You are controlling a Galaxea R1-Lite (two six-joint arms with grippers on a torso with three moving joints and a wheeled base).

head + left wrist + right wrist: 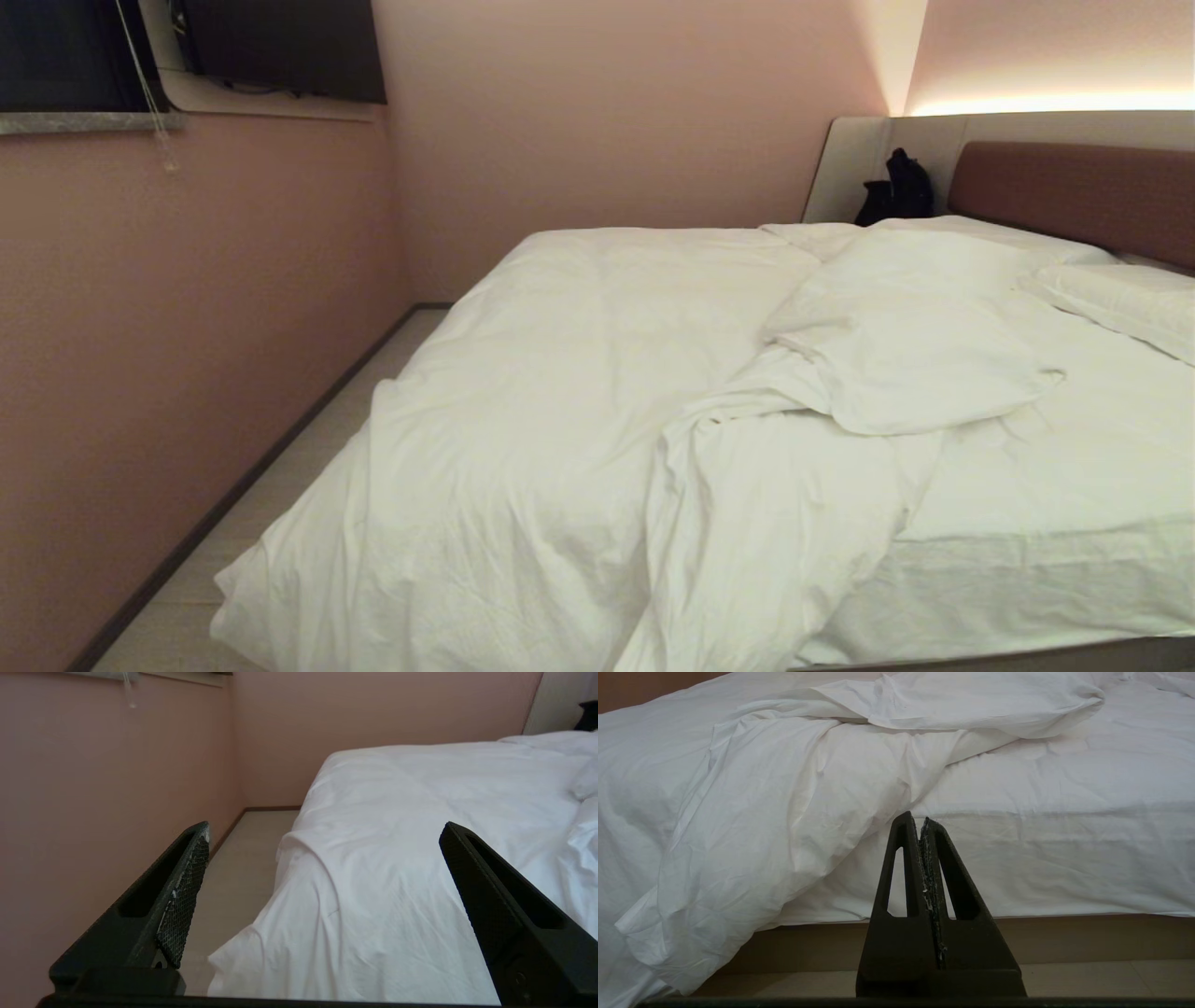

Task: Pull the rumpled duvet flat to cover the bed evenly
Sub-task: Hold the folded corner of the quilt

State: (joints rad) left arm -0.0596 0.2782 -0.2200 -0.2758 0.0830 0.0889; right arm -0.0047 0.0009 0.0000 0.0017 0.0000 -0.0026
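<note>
The left pincer point(322, 830) hangs spread wide, apart from the rumpled duvet point(523, 411) ahead; the right pincer point(920, 820) sits pressed together before the bed point(1064, 858), holding nothing

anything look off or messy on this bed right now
Yes. The duvet is bunched toward the wall side, spilling off the bed's near corner, with one flap folded back mid-bed. That leaves bare sheet near the headboard. The left pincer is open; the right pincer is shut, holding nothing.
</note>
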